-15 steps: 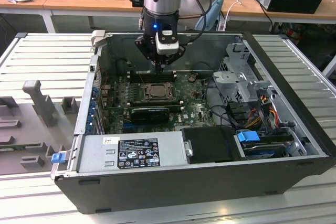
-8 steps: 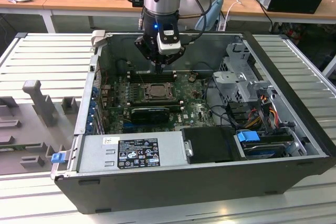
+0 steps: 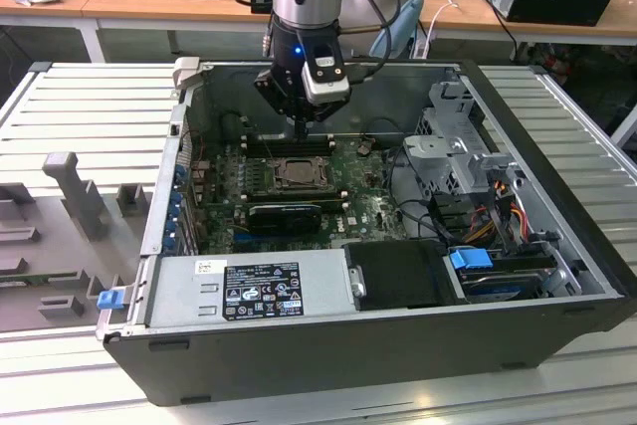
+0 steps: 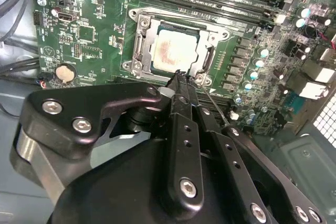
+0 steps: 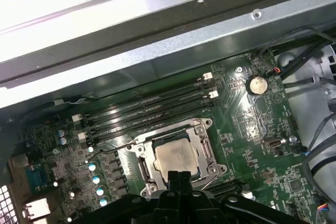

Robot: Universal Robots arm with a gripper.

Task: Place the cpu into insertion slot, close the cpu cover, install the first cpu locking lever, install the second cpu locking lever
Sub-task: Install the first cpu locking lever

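Over the motherboard (image 3: 373,211) the gripper (image 4: 181,75) points down with its black fingers (image 5: 173,178) pressed together, no gap and nothing seen between them. In both wrist views the tips sit at the rim of the insertion slot (image 3: 297,172); whether they touch it cannot be told. The cpu (image 4: 173,51), pale silver face up, lies flat in the slot just beside the tips. The cpu cover (image 4: 140,40) lies down around it, framing the chip through its cut-out. A thin metal rod (image 4: 213,103) runs from the slot's corner beside the fingers. Long black memory slots (image 5: 152,109) border one side of the slot, close by. A coin battery (image 5: 256,85) sits well apart, with bare green board between. In the exterior view the dark case (image 3: 398,345) walls the board in on all sides. A grey power supply (image 3: 318,281) fills the near edge; its black-and-white label (image 3: 261,289) has print that cannot be read.
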